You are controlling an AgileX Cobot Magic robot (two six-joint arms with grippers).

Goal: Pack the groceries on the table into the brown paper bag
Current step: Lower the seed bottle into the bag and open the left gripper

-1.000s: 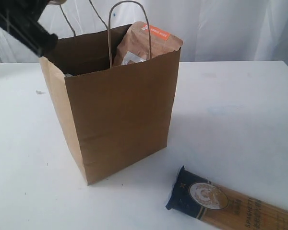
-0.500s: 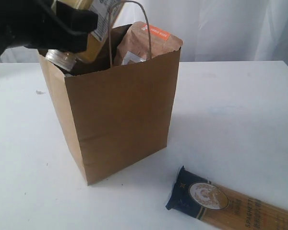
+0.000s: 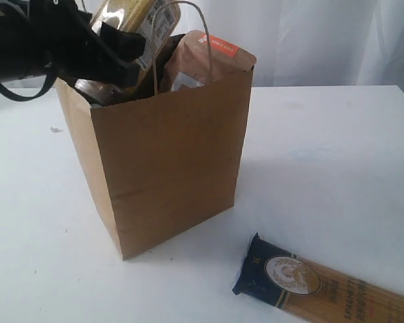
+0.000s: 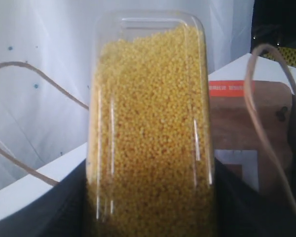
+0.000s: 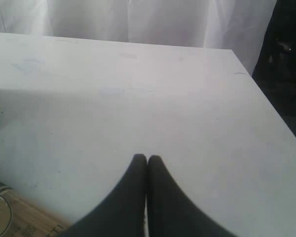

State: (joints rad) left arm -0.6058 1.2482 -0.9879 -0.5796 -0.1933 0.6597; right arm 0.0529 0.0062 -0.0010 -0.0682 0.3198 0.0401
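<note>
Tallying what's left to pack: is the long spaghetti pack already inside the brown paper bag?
No, the long spaghetti pack lies flat on the table, outside the brown paper bag.

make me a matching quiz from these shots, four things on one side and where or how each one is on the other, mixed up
Things:
1. yellow-grain bottle
2. brown pouch with orange label
3. spaghetti pack
4. right gripper

States:
A. lying flat on the table, outside the brown paper bag
B. shut, holding nothing
C. gripped by the left gripper over the bag's mouth
D. standing in the bag, top poking above its rim

Pairs: 1-C, 2-D, 3-A, 4-B
</note>
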